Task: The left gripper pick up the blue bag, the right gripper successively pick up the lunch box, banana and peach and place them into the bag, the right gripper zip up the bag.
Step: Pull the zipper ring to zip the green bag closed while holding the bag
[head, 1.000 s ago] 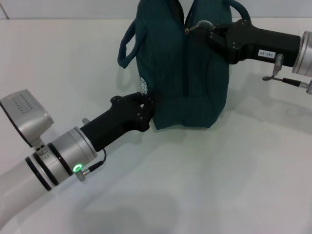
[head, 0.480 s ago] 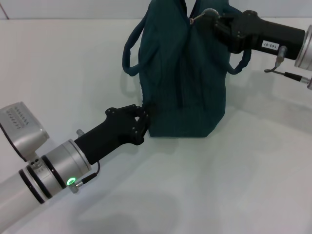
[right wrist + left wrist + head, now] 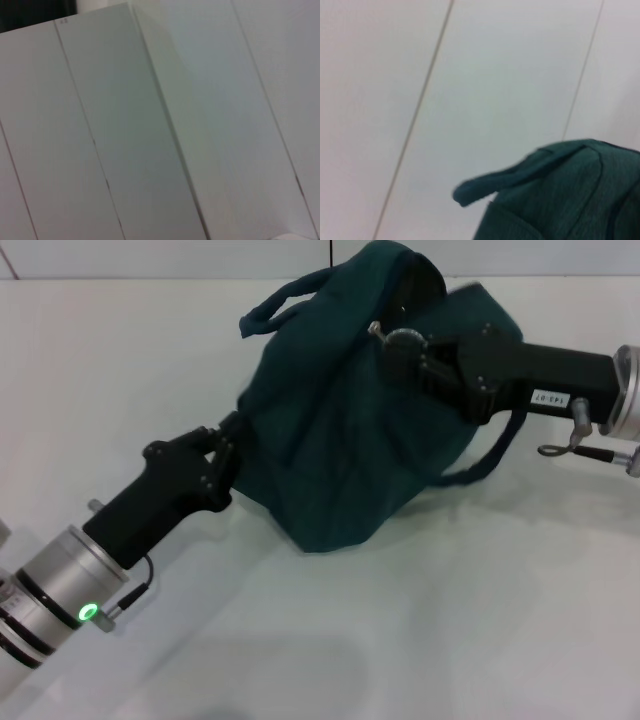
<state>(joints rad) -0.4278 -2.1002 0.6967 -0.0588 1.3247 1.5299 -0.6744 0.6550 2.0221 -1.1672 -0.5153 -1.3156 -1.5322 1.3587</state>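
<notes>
the dark teal-blue fabric bag (image 3: 350, 430) is held up, tilted, over the white table (image 3: 480, 620), slumped toward the robot's left, one strap looping off its upper left and the other trailing under the right arm. the left gripper (image 3: 222, 452), black with a silver wrist and green ring, pinches the bag's lower left edge, fingers closed on the cloth. the right gripper (image 3: 395, 343), black with a small white label, sits at the bag's upper side where a small metal zip pull shows; fingers look closed on it, though i can't be sure. lunch box, banana and peach are out of sight, presumably inside.

the risk: the two arms pull against soft cloth with only the grippers holding it up. if the right gripper tugs along the zip while the bag hangs slack, the fabric may bunch and the slider jam or slip free. the left wrist view shows only a strap (image 3: 520, 172) and bag corner.
</notes>
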